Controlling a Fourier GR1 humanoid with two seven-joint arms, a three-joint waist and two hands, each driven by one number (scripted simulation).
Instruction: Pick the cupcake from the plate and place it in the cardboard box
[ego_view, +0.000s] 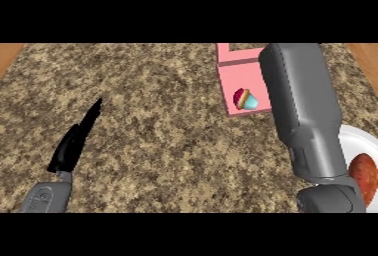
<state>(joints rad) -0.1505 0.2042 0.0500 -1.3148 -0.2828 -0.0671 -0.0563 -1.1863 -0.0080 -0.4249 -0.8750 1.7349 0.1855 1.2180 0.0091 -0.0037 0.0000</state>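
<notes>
Since the cupcake lies off the plate and inside the pink box, the task looks nearly finished. Nearest, at the left of the speckled desk, the left hand rests with its fingers straight and released, holding nothing. At the near right, the right forearm rises from the lower edge and runs away across the desk toward the far side. Its far end meets the top of the view, and the right hand beyond it does not show, so I cannot tell whether it is released or clenched.

Partly hidden by that forearm, the white plate sits at the right edge. It carries only a long, oval reddish-brown food, not the cupcake. Farther off, the cupcake lies tipped on its side on the near part of the box floor, teal wrapper to the right and dark pink top to the left. The box is pink rather than plain cardboard, but it is the only container here.

As I judge it, the pick and the placing are done. What remains is to draw the right arm clear without nudging the box. The cupcake is just left of the right forearm, and far and to the right of the left hand, well apart from it.
</notes>
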